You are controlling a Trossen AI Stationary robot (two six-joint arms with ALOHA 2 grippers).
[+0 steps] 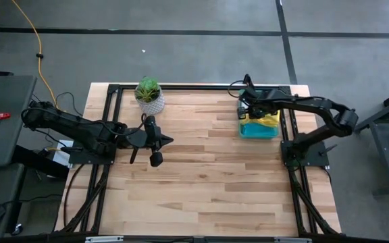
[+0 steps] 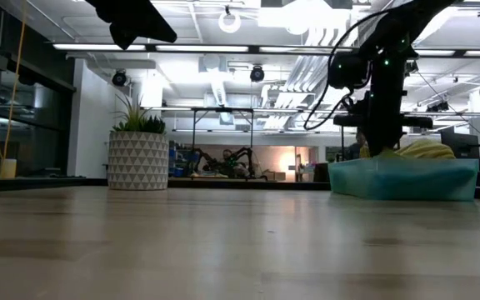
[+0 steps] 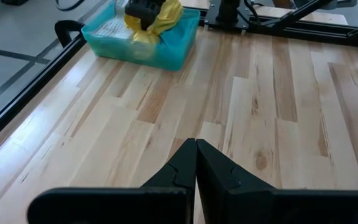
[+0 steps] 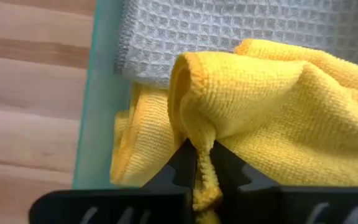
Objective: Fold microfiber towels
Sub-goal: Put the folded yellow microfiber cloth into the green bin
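1. The wooden desk (image 1: 208,182) was the biggest thing, with a black frame along its edges and most of its surface bare.
2. The left arm (image 1: 66,125) reached in from the left side of the desk. Its hand (image 1: 155,140) hung over the desk near the plant, with the two fingers (image 3: 185,168) pressed together and nothing between them.
3. The right arm (image 1: 316,111) reached from the right side toward the far right corner of the desk. Its hand (image 4: 197,163) was down in the tray, and its fingers (image 4: 180,167) were pinching a fold of the yellow towel (image 4: 278,118).
4. The teal plastic tray (image 1: 258,130) stood at the far right of the desk, well apart from the left hand. The towels lay inside it.
5. The yellow towel was on top of the pile, bunched up and rising above the rim of the tray in the low view. Its pinched edge hung down between the fingers.
6. A grey-white towel (image 4: 229,28) with a waffle pattern lay in the tray under and behind the yellow one, touching it.
7. A small green plant in a white patterned pot (image 1: 149,96) stood at the far edge of the desk, left of the middle.
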